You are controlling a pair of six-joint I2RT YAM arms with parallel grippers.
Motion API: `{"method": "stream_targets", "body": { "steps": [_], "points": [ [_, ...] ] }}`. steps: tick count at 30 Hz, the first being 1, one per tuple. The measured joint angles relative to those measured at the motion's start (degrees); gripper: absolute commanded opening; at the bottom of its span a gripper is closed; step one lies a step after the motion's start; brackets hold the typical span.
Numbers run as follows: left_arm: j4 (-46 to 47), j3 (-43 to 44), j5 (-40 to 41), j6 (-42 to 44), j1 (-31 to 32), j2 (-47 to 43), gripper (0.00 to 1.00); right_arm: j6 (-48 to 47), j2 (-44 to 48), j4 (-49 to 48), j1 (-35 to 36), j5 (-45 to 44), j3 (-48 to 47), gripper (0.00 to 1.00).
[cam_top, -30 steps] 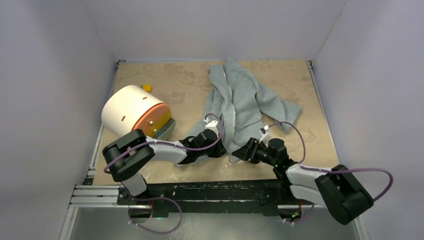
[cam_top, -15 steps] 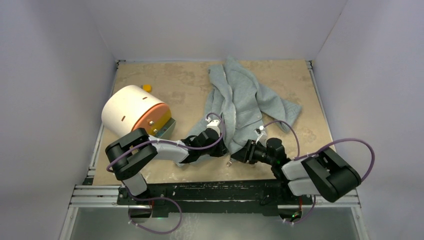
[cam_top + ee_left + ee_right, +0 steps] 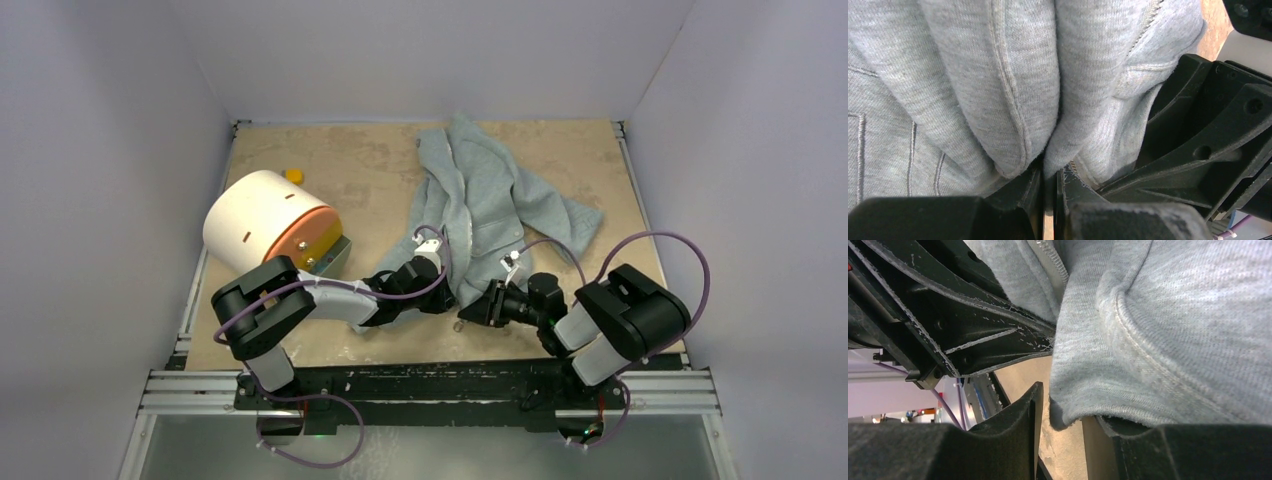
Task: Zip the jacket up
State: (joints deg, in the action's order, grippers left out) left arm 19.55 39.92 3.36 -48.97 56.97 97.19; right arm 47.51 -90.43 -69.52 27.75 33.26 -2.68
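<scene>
Both your arms meet at the near hem of the jacket [image 3: 490, 190], which lies crumpled right of centre on the table [image 3: 350, 170].
Your left gripper [image 3: 1049, 172] is pinched together on a fold of that hem. Your right gripper [image 3: 1065, 415] stands apart, a hem corner hanging between its fingers. At the left, a white drum [image 3: 262, 222] lies on its side, contents impossible to tell, with a small yellow object [image 3: 293, 175] just beyond it.

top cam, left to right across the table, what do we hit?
white cylinder → left gripper → right gripper. Skipped the jacket: it overlaps both grippers.
</scene>
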Motion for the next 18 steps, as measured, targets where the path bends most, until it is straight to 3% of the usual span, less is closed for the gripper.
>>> {"method": "stream_targets", "body": {
  "steps": [4,7,14,18],
  "points": [
    [-0.15,0.13,0.00,0.13,0.00,0.07,0.00,-0.50,0.87,0.74,0.00,0.90,-0.13,0.51],
    [-0.17,0.15,0.02,0.15,0.00,0.09,0.00,-2.05,4.61,5.09,0.20,0.70,-0.72,0.54],
    [-0.09,0.17,0.02,0.17,0.00,0.15,0.00,-8.52,18.05,27.69,0.37,-5.20,-4.74,0.47],
    [0.31,0.46,0.02,0.17,0.00,0.61,0.00,-10.34,18.91,33.05,0.35,-6.62,-6.27,0.43]
  ]
}}
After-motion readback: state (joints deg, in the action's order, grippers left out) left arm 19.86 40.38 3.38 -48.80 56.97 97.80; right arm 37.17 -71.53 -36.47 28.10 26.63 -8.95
